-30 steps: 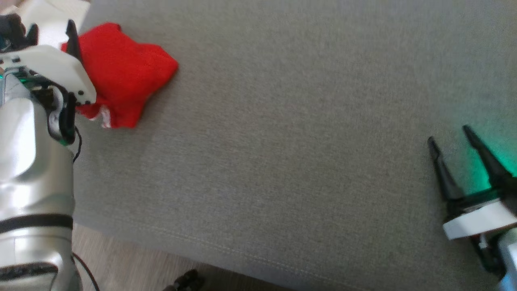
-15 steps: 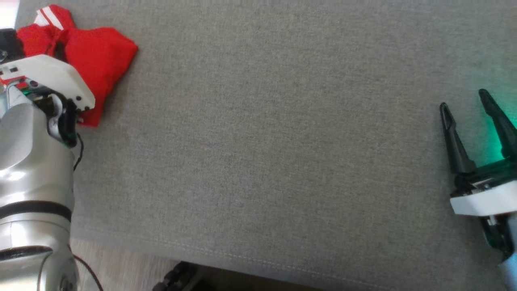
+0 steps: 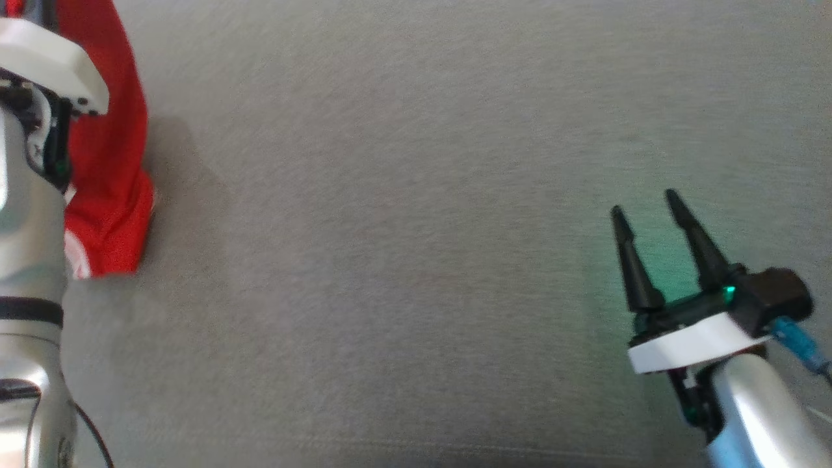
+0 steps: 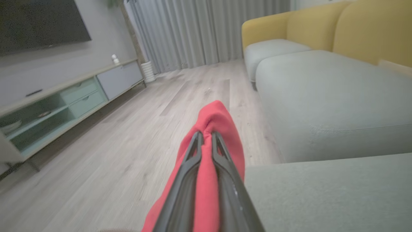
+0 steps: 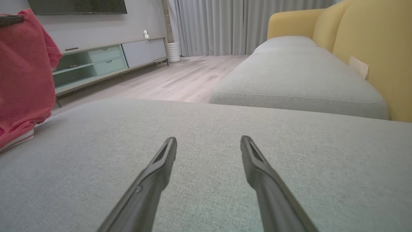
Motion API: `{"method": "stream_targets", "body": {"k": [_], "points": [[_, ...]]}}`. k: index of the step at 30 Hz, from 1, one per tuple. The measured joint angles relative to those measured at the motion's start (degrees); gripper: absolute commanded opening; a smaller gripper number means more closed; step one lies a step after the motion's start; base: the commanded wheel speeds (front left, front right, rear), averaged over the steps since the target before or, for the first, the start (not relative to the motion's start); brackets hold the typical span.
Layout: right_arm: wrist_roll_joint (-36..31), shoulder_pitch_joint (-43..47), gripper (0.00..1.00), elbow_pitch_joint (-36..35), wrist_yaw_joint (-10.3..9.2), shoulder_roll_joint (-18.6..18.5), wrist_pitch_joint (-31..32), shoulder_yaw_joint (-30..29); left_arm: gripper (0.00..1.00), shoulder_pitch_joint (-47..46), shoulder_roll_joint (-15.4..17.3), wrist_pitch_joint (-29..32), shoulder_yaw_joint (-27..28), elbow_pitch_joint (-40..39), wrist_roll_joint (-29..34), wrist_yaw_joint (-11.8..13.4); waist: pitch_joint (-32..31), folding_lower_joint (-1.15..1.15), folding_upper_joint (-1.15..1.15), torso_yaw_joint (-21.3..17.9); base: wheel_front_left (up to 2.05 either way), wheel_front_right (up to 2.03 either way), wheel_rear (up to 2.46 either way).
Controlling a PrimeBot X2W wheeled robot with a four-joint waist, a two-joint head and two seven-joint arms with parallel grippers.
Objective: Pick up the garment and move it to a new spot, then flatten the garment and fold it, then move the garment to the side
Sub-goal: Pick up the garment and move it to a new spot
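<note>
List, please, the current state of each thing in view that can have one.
red garment, bunched, hanging from the left claw.
left claw, shut on the red garment.
right claw, open, empty, over the grey cushion.
cabinet drawers, shut.
curtains, drawn shut.

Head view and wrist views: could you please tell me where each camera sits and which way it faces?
Head view: on the head, looking down at the grey cushion; left forearm, red garment and open right gripper show.
Left wrist view: on the left wrist, facing over the floor toward the curtains; left gripper shut on the garment.
Right wrist view: on the right wrist, low over the cushion, facing the curtains; its open fingers show.
Shared: both wrist views show the cabinet, curtains and yellow sofa.
</note>
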Motion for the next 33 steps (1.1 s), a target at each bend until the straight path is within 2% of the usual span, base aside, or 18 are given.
{"method": "stream_targets", "body": {"k": [4,5,7,8,14,18,21,25,28,33], "points": [[-0.36,0.41,1.00,0.92,0.00,2.77,0.00,1.07,0.00,0.07,1.35,2.26,-2.49,-5.06,0.03,-0.77,-3.55,0.00,0.00,-5.05,0.00,0.00,0.00],[-0.41,0.69,1.00,1.03,0.00,3.64,0.00,1.10,0.00,0.15,1.57,3.50,-3.39,-8.28,-0.07,-0.96,-5.15,0.00,0.00,-7.78,0.00,0.00,0.00],[-0.42,1.17,1.00,1.05,0.00,4.05,0.00,1.02,0.00,0.59,1.67,4.97,-4.64,-11.59,-0.41,-1.01,-6.70,0.00,0.00,-10.61,0.00,0.00,0.00],[-0.42,1.17,1.00,1.05,0.00,4.05,0.00,1.02,0.00,0.59,1.67,4.97,-4.64,-11.59,-0.41,-1.01,-6.70,0.00,0.00,-10.61,0.00,0.00,0.00],[-0.77,3.36,1.00,1.05,0.00,5.28,0.00,0.89,0.00,5.28,1.44,9.90,-7.99,-20.73,-3.34,-1.37,-10.68,0.00,0.00,-19.00,0.00,0.00,0.00],[-0.89,3.60,1.00,0.89,0.00,5.47,0.00,0.75,0.00,9.10,0.14,11.47,-11.00,-24.91,-5.17,-1.40,-12.41,0.00,0.00,-24.02,0.00,0.00,0.00],[-0.90,3.65,1.00,0.59,0.00,5.80,0.01,0.74,0.00,11.05,-2.72,11.95,-13.67,-27.08,-7.20,-1.40,-13.05,0.00,0.00,-26.99,0.00,0.00,0.00],[-0.90,3.67,1.00,-0.03,0.00,6.24,0.01,0.58,0.00,12.62,-7.98,11.88,-17.67,-27.40,-8.67,-1.43,-12.58,0.00,0.00,-29.25,0.00,0.00,0.00],[-0.89,3.64,1.00,-0.21,0.00,6.79,0.01,0.68,0.00,13.81,-11.11,11.11,-19.95,-23.46,-8.88,-1.43,-10.91,0.00,0.00,-29.72,0.00,0.00,0.00],[-0.62,3.11,1.00,-0.98,0.00,7.49,0.01,1.63,0.00,17.77,-13.05,6.65,-24.69,-13.83,-8.11,-0.53,-7.26,0.00,0.00,-30.27,0.00,0.00,0.00]]}}
